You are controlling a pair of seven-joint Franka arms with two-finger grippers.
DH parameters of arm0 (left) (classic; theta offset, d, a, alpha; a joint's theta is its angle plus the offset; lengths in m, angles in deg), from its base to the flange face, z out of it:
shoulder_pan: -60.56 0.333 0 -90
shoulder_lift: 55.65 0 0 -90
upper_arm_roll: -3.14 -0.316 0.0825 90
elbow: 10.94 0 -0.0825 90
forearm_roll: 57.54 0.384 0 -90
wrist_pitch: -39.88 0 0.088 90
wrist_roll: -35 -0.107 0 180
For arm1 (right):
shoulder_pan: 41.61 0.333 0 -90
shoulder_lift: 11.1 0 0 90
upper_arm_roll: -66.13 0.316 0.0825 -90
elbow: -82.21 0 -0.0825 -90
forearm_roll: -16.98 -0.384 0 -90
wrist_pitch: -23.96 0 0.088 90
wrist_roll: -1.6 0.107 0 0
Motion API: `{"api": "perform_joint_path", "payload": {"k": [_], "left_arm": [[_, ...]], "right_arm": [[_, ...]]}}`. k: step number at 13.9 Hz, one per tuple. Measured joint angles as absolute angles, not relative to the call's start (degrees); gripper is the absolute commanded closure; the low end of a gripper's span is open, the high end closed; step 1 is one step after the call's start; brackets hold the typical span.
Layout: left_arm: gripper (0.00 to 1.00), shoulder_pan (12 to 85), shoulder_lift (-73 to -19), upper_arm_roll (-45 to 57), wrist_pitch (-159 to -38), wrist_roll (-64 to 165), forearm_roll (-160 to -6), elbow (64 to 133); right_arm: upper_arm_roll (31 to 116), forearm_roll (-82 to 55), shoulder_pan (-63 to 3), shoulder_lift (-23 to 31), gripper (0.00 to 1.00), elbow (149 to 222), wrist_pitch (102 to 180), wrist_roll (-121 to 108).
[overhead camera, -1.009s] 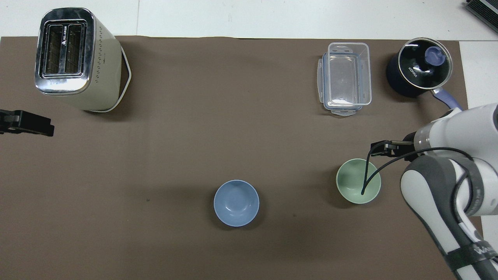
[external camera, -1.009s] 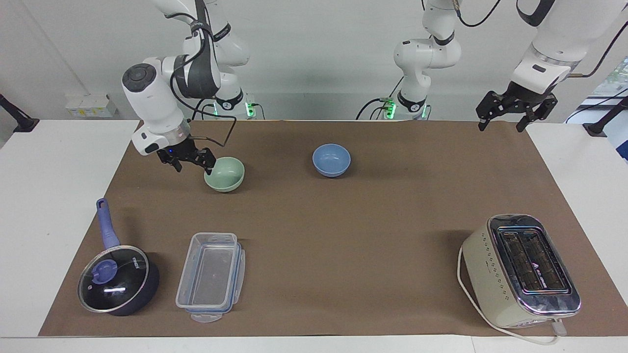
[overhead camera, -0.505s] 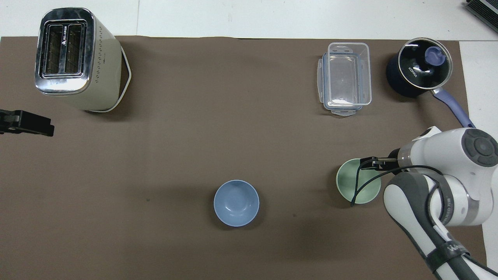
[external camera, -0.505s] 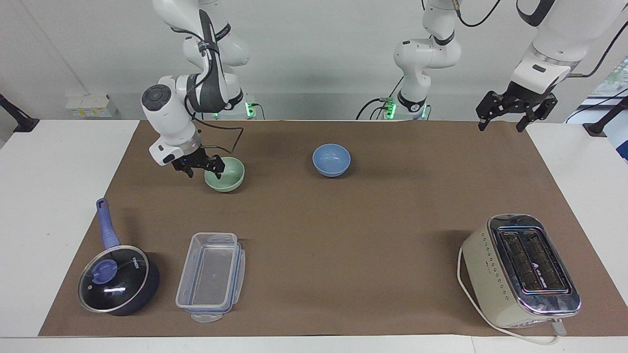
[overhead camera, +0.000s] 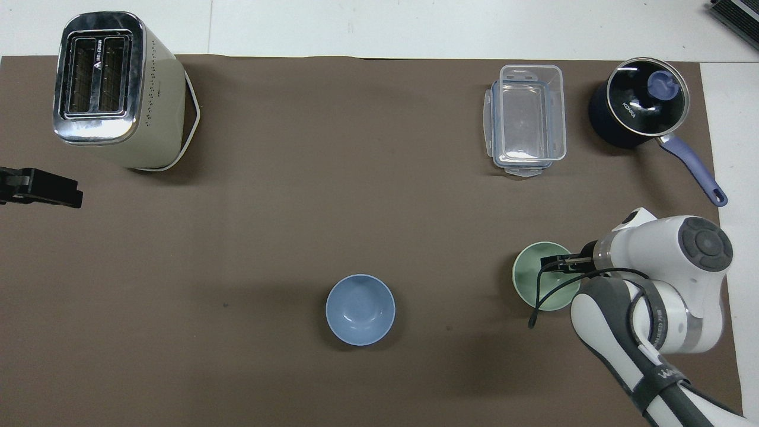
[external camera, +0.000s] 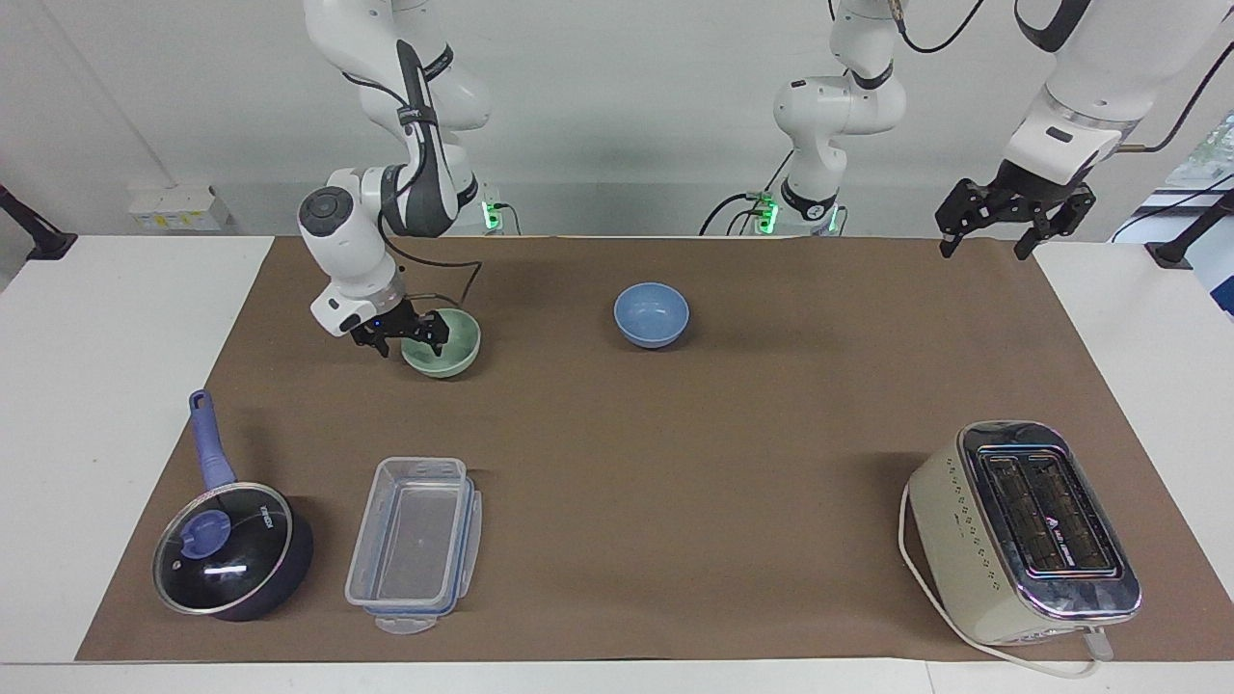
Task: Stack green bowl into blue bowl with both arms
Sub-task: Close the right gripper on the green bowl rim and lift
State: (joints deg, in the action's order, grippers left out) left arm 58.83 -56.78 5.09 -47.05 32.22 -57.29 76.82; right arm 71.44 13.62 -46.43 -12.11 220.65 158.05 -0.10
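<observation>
The right gripper (external camera: 410, 337) is down at the rim of the green bowl (external camera: 445, 349), its fingers (external camera: 436, 334) spread, one over the bowl's inside and one outside the wall on the side toward the right arm's end of the bench (external camera: 116, 318); whether they touch the rim cannot be told. The green bowl sits upright on the brown mat (external camera: 675, 463), and the blue bowl (external camera: 652, 314) stands apart from it toward the left arm's end, empty and upright. The left gripper (external camera: 993, 236) waits in the air over the mat's edge at its own end, fingers spread, holding nothing. Farther from the robots stand a lidded saucepan (external camera: 231, 551), a clear plastic container (external camera: 415, 545) and a cream toaster (external camera: 1022, 535)
</observation>
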Motion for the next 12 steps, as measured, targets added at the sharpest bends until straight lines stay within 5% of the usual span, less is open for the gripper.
{"api": "perform_joint_path", "payload": {"k": [4,12], "left_arm": [[0.00,58.8,-56.8,5.1,-47.1,32.2,-57.3,76.8],[0.00,58.8,-56.8,5.1,-47.1,32.2,-57.3,76.8]], "right_arm": [[71.4,13.6,-46.4,-12.1,1.00,221.2,158.0,-1.6],[71.7,13.1,-46.1,-13.5,1.00,219.6,153.4,-3.9]]}}
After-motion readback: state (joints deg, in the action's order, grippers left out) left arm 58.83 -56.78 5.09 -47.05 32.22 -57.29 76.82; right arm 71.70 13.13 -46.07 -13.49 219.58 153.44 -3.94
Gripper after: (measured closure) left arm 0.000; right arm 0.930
